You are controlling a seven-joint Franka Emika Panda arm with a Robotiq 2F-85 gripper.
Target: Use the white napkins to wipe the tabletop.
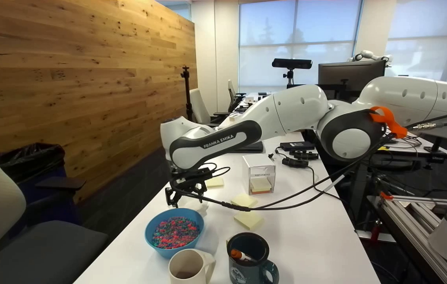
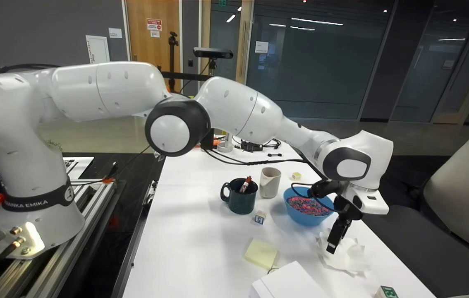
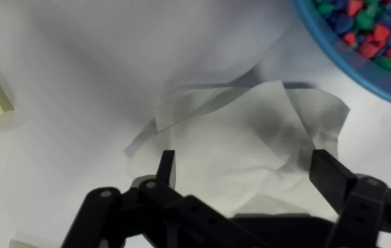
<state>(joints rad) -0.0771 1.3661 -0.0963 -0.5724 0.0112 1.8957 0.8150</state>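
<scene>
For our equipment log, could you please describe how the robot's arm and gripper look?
The arm is glossy white and rounded, with dark-rimmed, white-centred joint caps, FRANKA EMIKA lettering, external black cables and an orange strap. The gripper is black, with two blocky fingers.

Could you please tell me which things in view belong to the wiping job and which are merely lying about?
Part of the job: white napkins, tabletop, end effector.

Just lying about: blue bowl, colored bits, dark mug, marker, cream mug, lettered blocks, pale yellow paper squares.
</scene>
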